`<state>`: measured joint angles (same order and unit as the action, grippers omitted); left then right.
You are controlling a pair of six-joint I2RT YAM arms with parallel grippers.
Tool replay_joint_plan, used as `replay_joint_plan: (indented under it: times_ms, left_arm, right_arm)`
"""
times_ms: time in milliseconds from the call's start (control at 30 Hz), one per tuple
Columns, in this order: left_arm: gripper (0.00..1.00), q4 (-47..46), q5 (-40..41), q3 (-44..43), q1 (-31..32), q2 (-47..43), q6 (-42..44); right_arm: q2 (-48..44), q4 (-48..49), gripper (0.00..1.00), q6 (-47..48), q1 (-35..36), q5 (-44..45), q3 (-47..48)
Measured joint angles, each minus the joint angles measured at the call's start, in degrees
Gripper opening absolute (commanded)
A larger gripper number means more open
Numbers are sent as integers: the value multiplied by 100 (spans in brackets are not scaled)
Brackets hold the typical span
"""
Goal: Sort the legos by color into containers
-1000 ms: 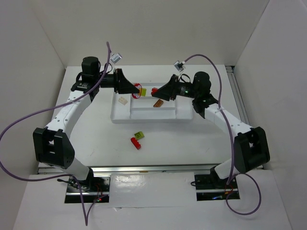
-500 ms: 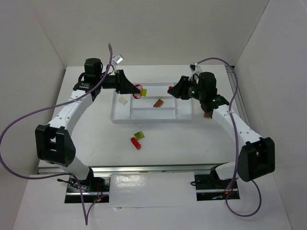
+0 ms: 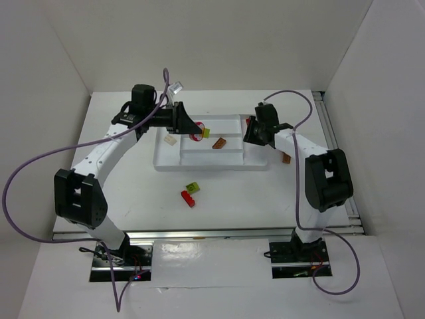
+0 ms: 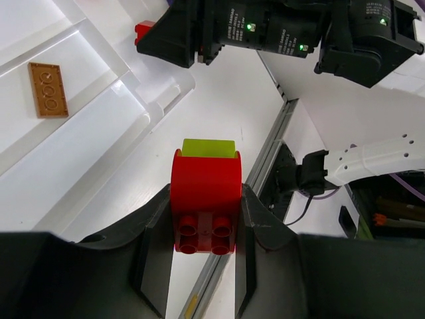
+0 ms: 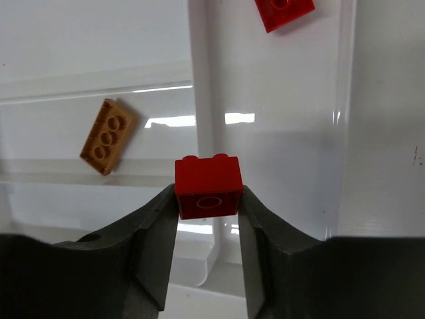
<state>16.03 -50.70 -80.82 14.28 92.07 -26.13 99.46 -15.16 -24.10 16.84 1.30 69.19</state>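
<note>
Currently: placing step, both arms loaded over the tray.

Counter: white, carries the tray, which is divided into compartments.

Left hand: above the far middle part of the tray, pointing toward its right end. Jaws partly closed, clamped on the flanks of a tall red brick with a lime green piece at its outer end; whether the two are locked together I cannot tell.

Right hand: above the tray's right end. Jaws partly closed, pinching a small red brick, studs facing away from the wrist. The brick hangs over the divider between the tray's middle and right compartments.

Tray contents: orange-brown plate in a middle compartment, red plate in the right compartment, cream brick in the left one.

Off the tray, near side: loose lime green brick touching a loose red brick.

Judgement: right arm is about to drop red with red. Its next move calls for a small shift off the divider toward the red plate's side, then opening; released where it hangs, the brick could fall either way. The left load mixes two colours and probably needs splitting first. The near-side pair is not yet sorted.
</note>
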Motion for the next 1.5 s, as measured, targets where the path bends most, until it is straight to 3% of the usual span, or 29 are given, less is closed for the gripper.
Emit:
replay_joint_plan:
  times_ms: [133,333,467,567,667,867,1000,1300,1500]
  left_arm:
    - [0,105,149,-20,68,44,50]
    - [0,188,227,-28,87,66,72]
    - [0,216,162,-114,87,74,118]
    - [0,236,-87,-210,87,83,216]
    - [0,232,-428,-245,87,85,240]
    - [0,157,-887,-245,87,85,243]
    - [0,90,-1060,-245,87,85,240]
    - [0,-92,-1259,-245,87,85,221]
    - [0,-107,-1285,-245,87,85,221]
  right_arm:
    - [184,-68,68,70,0,232,164]
    - [2,-103,64,133,0,378,260]
    - [-605,-87,60,153,0,293,63]
    - [-1303,155,83,243,-39,-382,-234]
    - [-1967,632,95,304,-57,-1578,-544]
    - [-2186,1974,96,94,-59,-4103,-597]
    - [-1895,2647,96,-208,-48,-5248,-597]
    - [-1360,3108,91,-350,321,-6234,-588]
    - [-1189,3392,75,-437,553,-6505,-551]
